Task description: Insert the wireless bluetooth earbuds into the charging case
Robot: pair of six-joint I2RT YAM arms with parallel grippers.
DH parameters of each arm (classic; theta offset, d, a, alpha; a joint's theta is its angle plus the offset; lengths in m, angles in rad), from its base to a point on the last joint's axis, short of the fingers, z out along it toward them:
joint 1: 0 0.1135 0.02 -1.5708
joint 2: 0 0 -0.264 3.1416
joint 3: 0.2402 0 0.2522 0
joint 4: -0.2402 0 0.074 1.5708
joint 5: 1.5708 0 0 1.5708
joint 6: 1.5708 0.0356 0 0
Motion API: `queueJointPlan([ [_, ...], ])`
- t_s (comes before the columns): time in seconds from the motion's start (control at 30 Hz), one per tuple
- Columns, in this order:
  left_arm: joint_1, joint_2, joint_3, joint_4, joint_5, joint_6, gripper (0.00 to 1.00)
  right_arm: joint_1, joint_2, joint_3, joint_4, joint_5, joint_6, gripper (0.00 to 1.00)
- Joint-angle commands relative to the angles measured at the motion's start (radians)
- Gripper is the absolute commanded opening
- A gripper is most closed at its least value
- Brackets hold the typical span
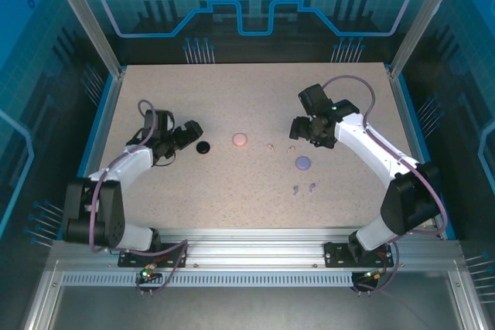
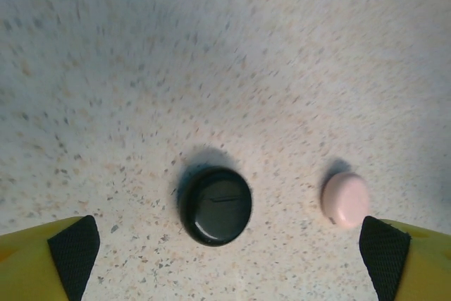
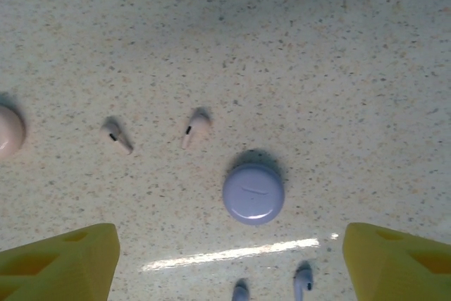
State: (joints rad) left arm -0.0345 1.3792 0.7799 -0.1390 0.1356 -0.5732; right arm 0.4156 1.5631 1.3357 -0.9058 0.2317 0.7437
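Overhead view: left gripper [image 1: 188,130] hangs left of centre, just beside the black case [image 1: 203,147]. Its fingers [image 2: 74,248] stand spread wide at the lower corners of the left wrist view, holding nothing. The black case lies lid-shut on the worktop [image 1: 232,90] between them, with the pink case [image 2: 345,199] to its right. Right gripper [image 1: 303,130] sits right of centre in the overhead view; its fingers [image 3: 63,262] are likewise spread and pinch nothing. Two pink earbuds [image 3: 118,136] lie loose on the worktop left of centre in the right wrist view, apart from each other, stems angled. Lilac case [image 3: 254,194] lies below and to their right, closed as far as I can tell. Two lilac earbuds [image 3: 303,280] sit at the bottom edge, partly cut off. Handling judgement: the earbuds are tiny, light, hard glossy plastic, likely to skid or flip under a misaligned pinch. Best hold is across the stem or the bud's sides, fingers squared to the long axis, with a light squeeze. The cases look smooth and round and will probably slide if pushed. A lid needs opening, with one gripper steadying the case, before any insertion.
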Motion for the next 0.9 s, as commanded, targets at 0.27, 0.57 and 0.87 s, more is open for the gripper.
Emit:
queueJointPlan([
  [0.27,0.008,-0.217,0.099,-0.112,-0.062,0.040,0.99,-0.129,0.207,0.196,-0.210,-0.058,-0.099,0.86],
  [0.57,-0.002,-0.248,0.124,-0.080,0.009,0.010,0.99,-0.145,0.253,0.152,-0.161,-0.166,-0.002,0.83],
  [0.87,-0.086,-0.270,0.173,-0.099,0.060,0.025,0.99,-0.041,0.260,-0.016,0.006,-0.136,0.119,0.83],
])
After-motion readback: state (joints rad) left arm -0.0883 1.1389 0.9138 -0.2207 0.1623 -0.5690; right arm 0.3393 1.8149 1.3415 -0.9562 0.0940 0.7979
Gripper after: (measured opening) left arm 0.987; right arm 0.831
